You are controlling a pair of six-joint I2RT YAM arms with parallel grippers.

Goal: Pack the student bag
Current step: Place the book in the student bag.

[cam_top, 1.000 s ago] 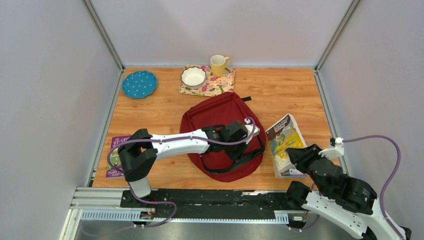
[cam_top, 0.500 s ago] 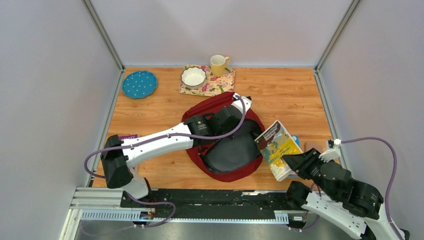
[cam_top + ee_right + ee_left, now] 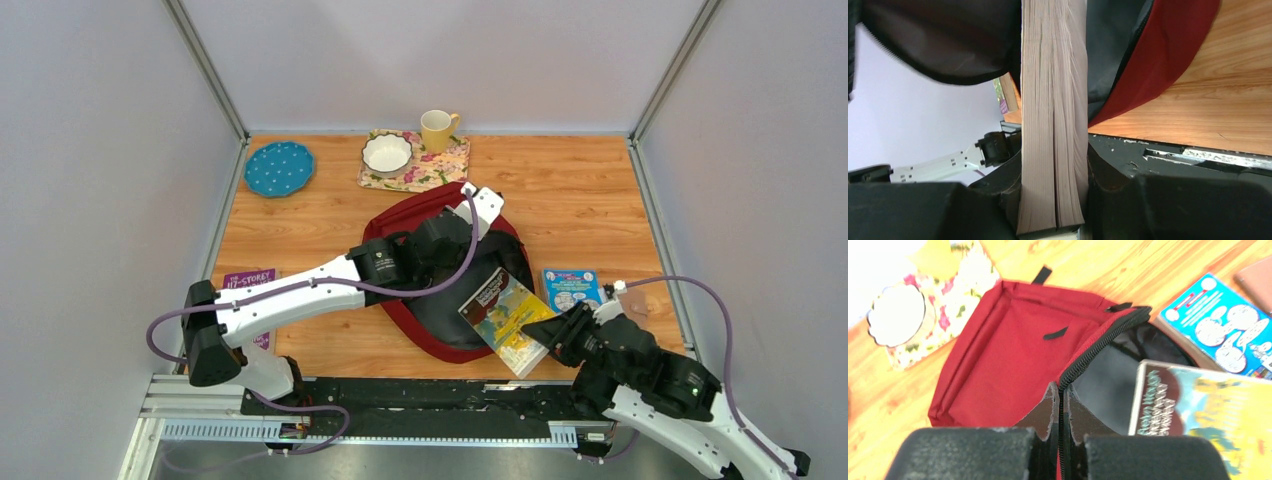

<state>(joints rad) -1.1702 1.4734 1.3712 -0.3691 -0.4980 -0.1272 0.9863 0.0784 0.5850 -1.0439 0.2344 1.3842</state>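
The student bag (image 3: 397, 226) is a dark red backpack lying mid-table, its black-lined mouth held open toward the right. My left gripper (image 3: 456, 236) is shut on the bag's black zipper edge (image 3: 1083, 365) and holds that flap up; the zipper runs between the fingertips of this gripper (image 3: 1060, 391). My right gripper (image 3: 560, 336) is shut on a thick book with a yellow and maroon cover (image 3: 503, 316). The book's far end reaches over the bag's open mouth. In the right wrist view its page edges (image 3: 1053, 100) stand between the fingers, pointing into the dark lining.
A blue book (image 3: 571, 288) and a brown flat item (image 3: 633, 301) lie right of the bag. A purple book (image 3: 246, 281) lies at the left edge. At the back sit a blue plate (image 3: 279, 167) and a floral mat (image 3: 425, 172) bearing a white bowl (image 3: 386, 153) and a yellow mug (image 3: 436, 130).
The left gripper pulled the zipper edge up and back, opening the bag. The right gripper lifted the yellow book and carried it left to the opening, uncovering the blue book beneath.
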